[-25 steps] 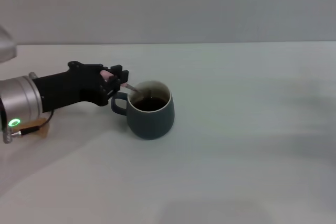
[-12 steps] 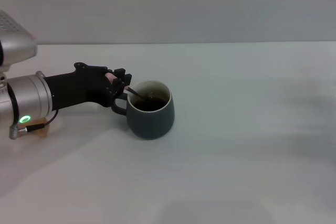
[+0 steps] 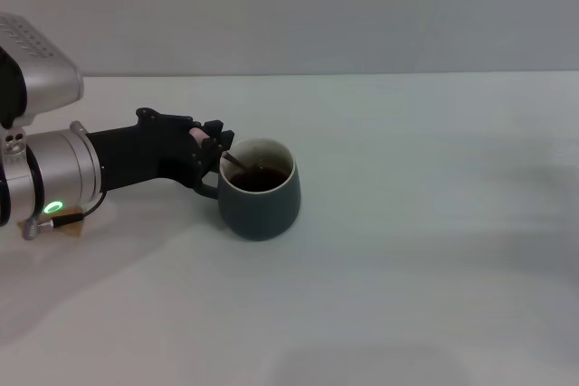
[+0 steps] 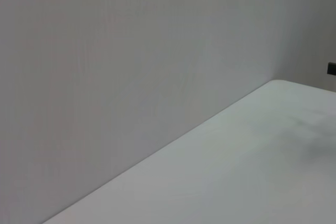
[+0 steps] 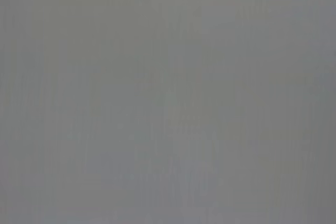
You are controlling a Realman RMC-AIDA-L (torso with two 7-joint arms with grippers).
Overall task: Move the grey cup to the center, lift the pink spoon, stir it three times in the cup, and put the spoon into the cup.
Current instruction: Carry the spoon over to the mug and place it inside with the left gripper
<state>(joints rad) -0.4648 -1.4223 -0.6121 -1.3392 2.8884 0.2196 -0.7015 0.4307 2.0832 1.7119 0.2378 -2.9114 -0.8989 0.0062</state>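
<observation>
The pink spoon point(image 3: 220, 149), clamped by the left gripper point(image 3: 212, 144), dips into the grey cup point(image 3: 259, 189).

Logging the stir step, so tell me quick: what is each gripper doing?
Left gripper: shut on the pink spoon, beside the grey cup.
Right gripper: not in view.

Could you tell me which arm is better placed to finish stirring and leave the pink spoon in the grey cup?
The left. The left gripper already holds the pink spoon by its handle, with the bowl end inside the grey cup. The right arm appears in no view.
</observation>
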